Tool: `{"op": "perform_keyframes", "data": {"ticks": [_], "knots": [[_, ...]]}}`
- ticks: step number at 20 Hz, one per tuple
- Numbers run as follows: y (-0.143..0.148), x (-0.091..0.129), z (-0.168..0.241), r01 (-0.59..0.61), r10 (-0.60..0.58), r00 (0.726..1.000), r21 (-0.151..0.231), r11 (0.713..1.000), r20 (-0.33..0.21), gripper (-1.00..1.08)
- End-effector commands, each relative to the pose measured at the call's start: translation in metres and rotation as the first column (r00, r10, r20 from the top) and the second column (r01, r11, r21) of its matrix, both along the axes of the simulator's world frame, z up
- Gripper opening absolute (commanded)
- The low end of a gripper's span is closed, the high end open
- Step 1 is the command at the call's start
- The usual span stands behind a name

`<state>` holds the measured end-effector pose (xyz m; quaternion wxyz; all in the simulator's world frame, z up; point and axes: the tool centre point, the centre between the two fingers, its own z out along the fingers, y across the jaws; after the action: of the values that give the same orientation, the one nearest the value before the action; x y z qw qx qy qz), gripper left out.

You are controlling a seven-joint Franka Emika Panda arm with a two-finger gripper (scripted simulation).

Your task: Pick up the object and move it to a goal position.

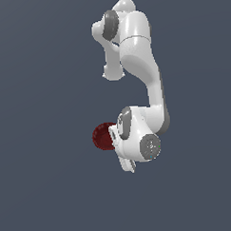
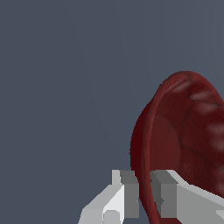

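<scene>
The object is a dark red, glossy, shallow bowl. In the exterior view it sits at the left of the white hand, partly hidden by it. In the wrist view the bowl is roughly upright, its inside facing the camera. My gripper is shut on the bowl's rim, with one finger outside the wall and the other inside. In the exterior view the gripper touches the bowl's right side. No goal marker shows.
The white arm runs from the upper middle of the exterior view down to the hand. The plain dark grey-blue ground lies all around.
</scene>
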<state>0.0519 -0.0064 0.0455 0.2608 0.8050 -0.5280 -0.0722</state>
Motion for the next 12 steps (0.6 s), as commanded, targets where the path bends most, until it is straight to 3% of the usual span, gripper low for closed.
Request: {"op": "perform_keyframes", "data": {"ticks": [1, 12], "knots": [[0.0, 0.0, 0.0, 0.0, 0.0, 1.0, 0.0, 1.0, 0.0, -1.0], [0.007, -0.008, 0.027, 0.0, 0.0, 1.0, 0.0, 1.0, 0.0, -1.0]]}}
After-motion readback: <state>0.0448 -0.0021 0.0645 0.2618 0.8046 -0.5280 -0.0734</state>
